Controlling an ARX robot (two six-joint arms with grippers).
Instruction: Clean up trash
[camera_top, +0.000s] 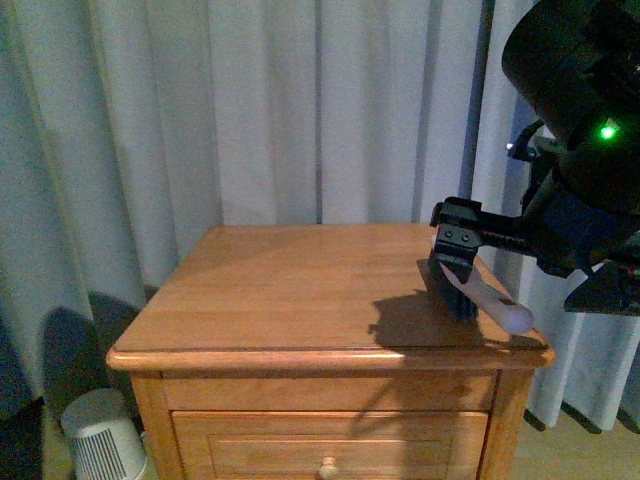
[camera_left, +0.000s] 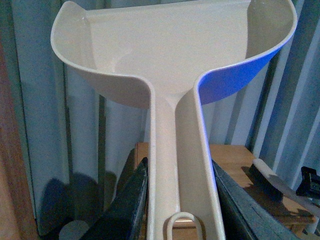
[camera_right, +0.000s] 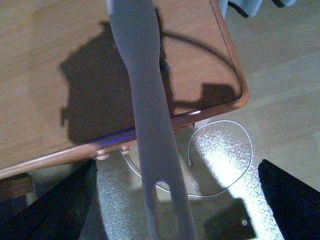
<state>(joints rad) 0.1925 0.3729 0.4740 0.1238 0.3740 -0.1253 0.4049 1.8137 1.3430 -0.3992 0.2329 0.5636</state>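
A beige dustpan (camera_left: 170, 60) fills the left wrist view, and my left gripper (camera_left: 178, 166) is shut on its long handle, one dark finger on each side. Nothing lies in its scoop. A brush (camera_top: 480, 295) with dark bristles and a pale handle lies on the right part of the wooden nightstand (camera_top: 300, 290), its handle past the edge. My right gripper (camera_top: 458, 240) hovers just over the brush. In the right wrist view the brush handle (camera_right: 142, 85) runs between the wide open fingers of the right gripper (camera_right: 177, 167), touching neither. The trash is out of view.
Pale curtains (camera_top: 250, 110) hang behind the nightstand. A white ribbed bin (camera_top: 100, 435) stands on the floor at its left. A white cable (camera_right: 220, 150) loops on the floor under the right corner. A drawer knob (camera_top: 327, 465) shows at the front.
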